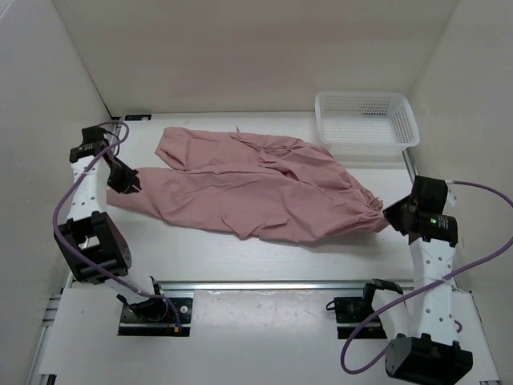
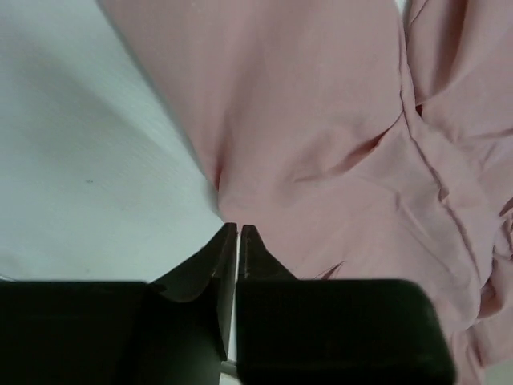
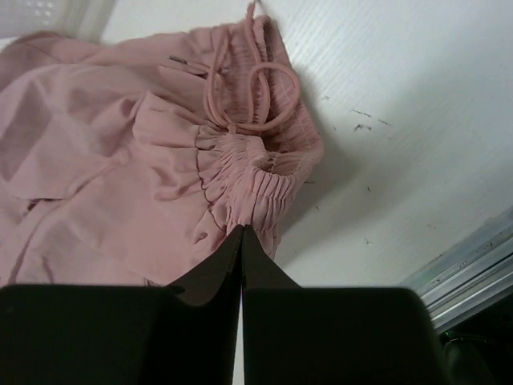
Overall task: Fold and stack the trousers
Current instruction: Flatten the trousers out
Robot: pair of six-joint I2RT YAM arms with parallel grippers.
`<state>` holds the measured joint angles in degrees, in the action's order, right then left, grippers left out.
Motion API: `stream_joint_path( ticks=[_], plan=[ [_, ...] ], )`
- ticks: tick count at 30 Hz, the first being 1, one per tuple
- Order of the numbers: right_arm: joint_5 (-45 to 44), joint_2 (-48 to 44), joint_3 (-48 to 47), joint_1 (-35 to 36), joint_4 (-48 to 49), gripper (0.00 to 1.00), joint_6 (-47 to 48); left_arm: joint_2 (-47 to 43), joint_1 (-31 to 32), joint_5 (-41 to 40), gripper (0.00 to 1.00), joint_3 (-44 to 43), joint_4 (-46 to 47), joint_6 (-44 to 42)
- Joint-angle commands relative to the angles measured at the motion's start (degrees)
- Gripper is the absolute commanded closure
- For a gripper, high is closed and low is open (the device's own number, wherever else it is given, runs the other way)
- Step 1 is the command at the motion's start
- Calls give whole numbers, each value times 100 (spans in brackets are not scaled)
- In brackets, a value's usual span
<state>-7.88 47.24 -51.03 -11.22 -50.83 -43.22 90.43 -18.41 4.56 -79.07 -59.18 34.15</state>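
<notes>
The dusty-pink trousers (image 1: 256, 188) lie spread across the table (image 1: 240, 257), legs toward the left and gathered waist at the right, close to the white mesh basket (image 1: 405, 120). The right gripper (image 3: 243, 233) is closed and appears to pinch the elastic waistband (image 3: 272, 188) below the drawstring (image 3: 248, 88). The left gripper (image 2: 238, 233) sits at a leg's edge, jaws a mere slit apart; whether it holds cloth I cannot tell. A clean fold likely needs both pinches firm at the edge, an even lift, and taut fabric.

White table (image 1: 240, 257) carries wrinkled dusty-pink trousers (image 1: 256, 192) spread across its middle, white mesh basket (image 1: 369, 141) just beside, far right corner.
</notes>
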Motion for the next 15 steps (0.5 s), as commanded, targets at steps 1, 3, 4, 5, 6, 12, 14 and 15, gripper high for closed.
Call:
stream_joint_path(
  ticks=[1,3,4,5,6,12,14,15],
  plan=[
    [-196,-14,-495,6,372,100,121,-746,-65,-525,84,-311,-67,30],
    [-109,144,-558,6,494,100,339,-694,-66,-587,83,-311,-68,30],
    [-56,206,-636,6,495,100,341,-633,-66,-509,71,-163,-68,30],
    [22,319,-637,6,495,100,436,-467,-118,-508,59,-109,-68,91],
    [119,373,-637,6,582,100,559,-369,-119,-508,38,-48,63,144],
    [1174,1163,-742,6,750,100,930,622,-365,-192,0,445,406,144],
    [1393,1217,-664,6,855,100,930,834,-478,-437,4,437,407,22],
    [1394,1217,-663,6,916,100,930,975,-479,-438,5,436,407,-74]
  ],
)
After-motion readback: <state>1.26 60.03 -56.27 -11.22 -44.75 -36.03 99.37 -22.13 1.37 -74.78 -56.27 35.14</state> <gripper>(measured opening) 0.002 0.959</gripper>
